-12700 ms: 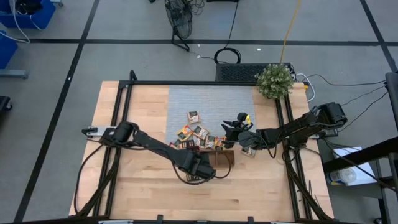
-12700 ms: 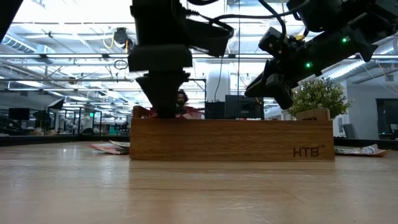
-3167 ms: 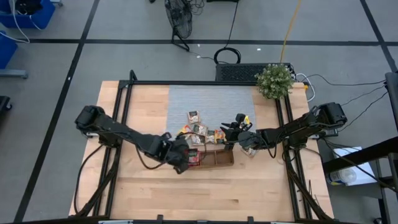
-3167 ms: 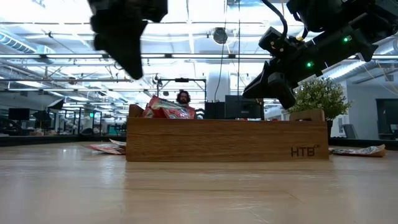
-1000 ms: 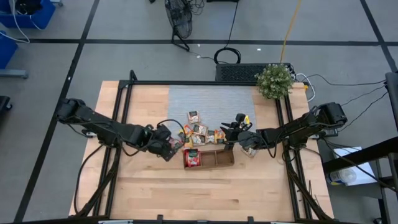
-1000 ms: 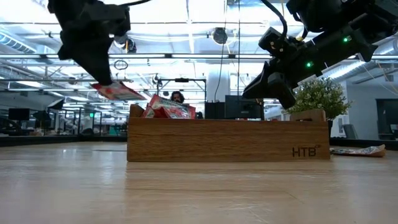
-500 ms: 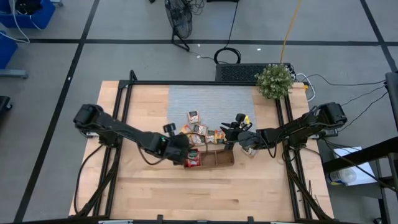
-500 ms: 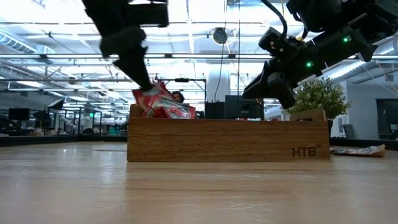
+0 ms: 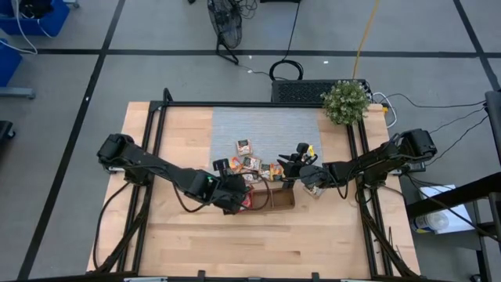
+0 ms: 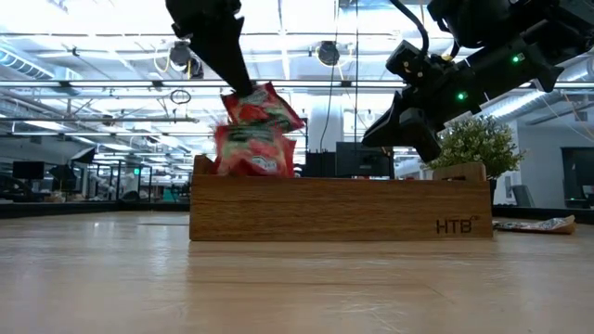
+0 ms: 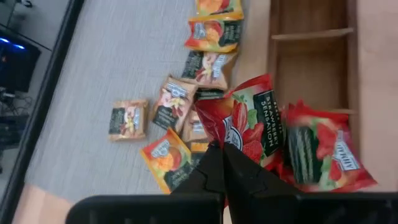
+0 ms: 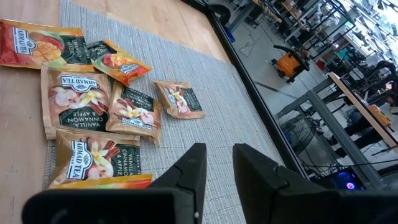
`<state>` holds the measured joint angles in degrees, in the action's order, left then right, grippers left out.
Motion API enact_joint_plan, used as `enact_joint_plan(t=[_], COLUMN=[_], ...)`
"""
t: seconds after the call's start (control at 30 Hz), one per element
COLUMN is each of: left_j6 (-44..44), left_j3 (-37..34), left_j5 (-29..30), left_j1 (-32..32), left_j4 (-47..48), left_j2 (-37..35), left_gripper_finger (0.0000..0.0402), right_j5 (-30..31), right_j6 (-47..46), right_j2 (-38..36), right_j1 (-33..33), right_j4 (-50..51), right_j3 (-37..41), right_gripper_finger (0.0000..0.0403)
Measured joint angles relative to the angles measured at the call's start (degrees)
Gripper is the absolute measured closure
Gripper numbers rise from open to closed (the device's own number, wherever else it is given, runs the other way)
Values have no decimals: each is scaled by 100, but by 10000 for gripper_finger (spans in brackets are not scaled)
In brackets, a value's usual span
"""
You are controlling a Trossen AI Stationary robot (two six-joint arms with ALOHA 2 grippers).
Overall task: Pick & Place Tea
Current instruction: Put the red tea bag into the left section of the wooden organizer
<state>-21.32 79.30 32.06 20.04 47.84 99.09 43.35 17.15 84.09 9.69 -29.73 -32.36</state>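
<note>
Pinching a red tea packet (image 11: 249, 127) by one corner, the left gripper (image 11: 219, 149) hangs above the end compartment of the wooden tray (image 10: 341, 208), its fingers pressed tight on the foil edge. In the low view the packet (image 10: 263, 104) dangles tilted above a second red packet (image 10: 254, 150) that stands in that compartment and pokes over the wall. White letters on the held packet read "STRAWBERRY SENSATION".

These sachets look light, thin and limp: the held one droops from its corner, so it will likely swing and crumple, not keep its shape. A sealed edge or corner seems the sensible hold, since the flat glossy face offers little to grip.

On the high view, loose packets (image 9: 252, 164) lie on the grey mat (image 9: 266, 125), at about twelve o'clock from the tray (image 9: 282, 199). The right gripper (image 12: 214, 163) waits at about three o'clock from the pile, fingers slightly parted and holding nothing. Below it lie packets labelled "AHMAD TEA", "VANILLA CINNAMON & APPLE" (image 12: 76, 102). The tray's front wall bears "HTB" (image 10: 461, 225).
</note>
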Motion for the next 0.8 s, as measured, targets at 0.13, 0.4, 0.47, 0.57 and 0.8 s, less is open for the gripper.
enact_joint_plan(t=[0.13,0.4,0.47,0.57,0.8], left_j6=[-220,-497,-455,-303,-250], left_j3=[-2,-194,-313,-530,-853], left_j5=[-31,-46,-92,-369,-714], left_j1=[41,27,23,23,28], left_j4=[180,286,154,-182,-605], left_j2=[-1,-1,-1,-1,6], left_gripper_finger=[401,401,401,401,399], right_j5=[-1,-7,-7,-9,-11], right_j6=[-1,-1,-1,-1,-1], right_j2=[0,0,0,0,0], right_j1=[0,0,0,0,0], right_j4=[1,-1,2,1,-1], right_j3=[0,0,0,0,0], right_gripper_finger=[332,332,332,332,332])
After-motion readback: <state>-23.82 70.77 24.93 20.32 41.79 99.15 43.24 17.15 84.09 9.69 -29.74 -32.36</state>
